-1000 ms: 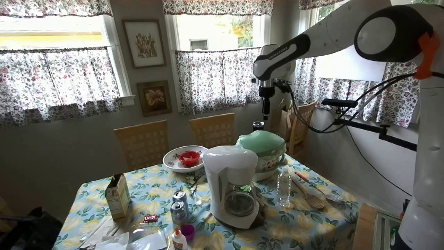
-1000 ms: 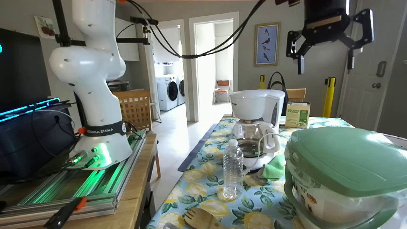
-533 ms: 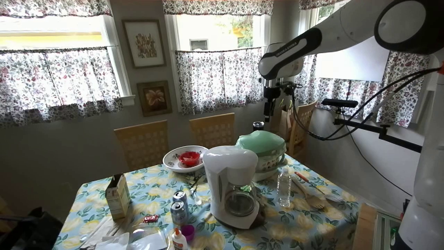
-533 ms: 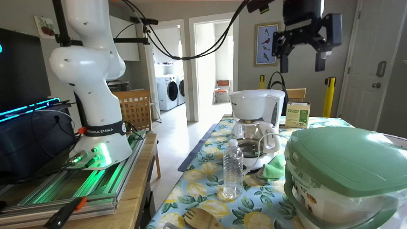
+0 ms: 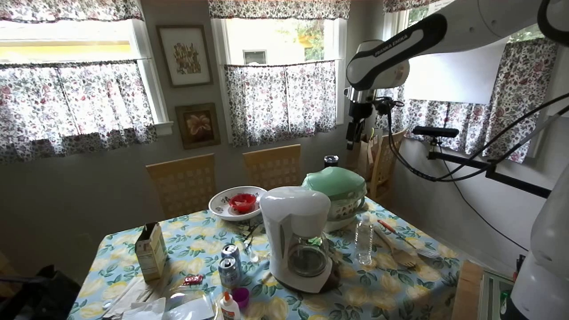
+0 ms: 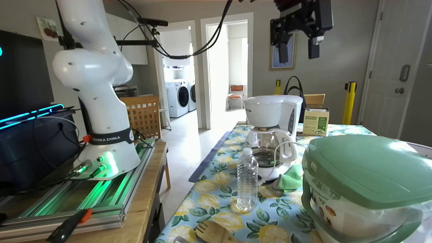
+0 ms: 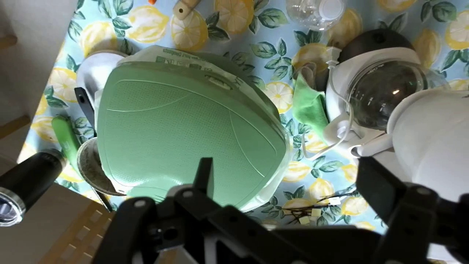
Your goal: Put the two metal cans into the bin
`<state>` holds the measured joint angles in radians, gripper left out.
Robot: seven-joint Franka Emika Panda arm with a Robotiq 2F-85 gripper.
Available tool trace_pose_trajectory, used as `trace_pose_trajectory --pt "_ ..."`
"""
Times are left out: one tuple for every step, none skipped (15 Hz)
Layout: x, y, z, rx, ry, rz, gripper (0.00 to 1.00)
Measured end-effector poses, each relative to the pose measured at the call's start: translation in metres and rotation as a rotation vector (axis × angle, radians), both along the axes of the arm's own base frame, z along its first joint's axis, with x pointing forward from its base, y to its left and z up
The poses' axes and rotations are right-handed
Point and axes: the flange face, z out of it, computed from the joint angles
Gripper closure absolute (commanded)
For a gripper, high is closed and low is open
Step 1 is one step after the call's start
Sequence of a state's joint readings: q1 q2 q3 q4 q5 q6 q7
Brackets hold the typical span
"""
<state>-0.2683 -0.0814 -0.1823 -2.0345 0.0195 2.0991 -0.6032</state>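
Two silvery-grey cans stand upright, close together, in an exterior view: a nearer can (image 5: 228,274) and a farther can (image 5: 231,251), which the nearer one partly covers. Neither shows in the wrist view. The bin (image 6: 364,168) is a whitish tub, its pale green lid (image 7: 176,121) down on it. It stands beyond the white coffee maker from the cans in an exterior view. My gripper (image 6: 298,58) hangs high above the table, up over the bin area, fingers wide apart. Nothing is between its fingertips, and it touches nothing.
The tall white coffee maker (image 5: 293,235) stands between cans and bin. A clear bottle (image 6: 247,182) and a wooden fork (image 6: 214,231) lie on the robot's side. Near the cans are a glue bottle (image 5: 229,306), a purple cup (image 5: 241,297) and a box (image 5: 151,251). A black tumbler (image 7: 29,183) is beside the bin.
The arm has drawn back toward its base, the gripper rising slightly and tilting. It moves right in one exterior picture and left in another. The fingers stay apart; cans and bin have not moved.
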Motion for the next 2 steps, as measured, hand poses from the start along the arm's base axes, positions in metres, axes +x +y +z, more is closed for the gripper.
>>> trace_pose_trajectory --pt "-0.0027 0.0003 0.0016 0.001 -0.003 -0.002 0.00" --pt "-0.0027 -0.0002 0.0023 0.000 -0.004 -0.002 0.00"
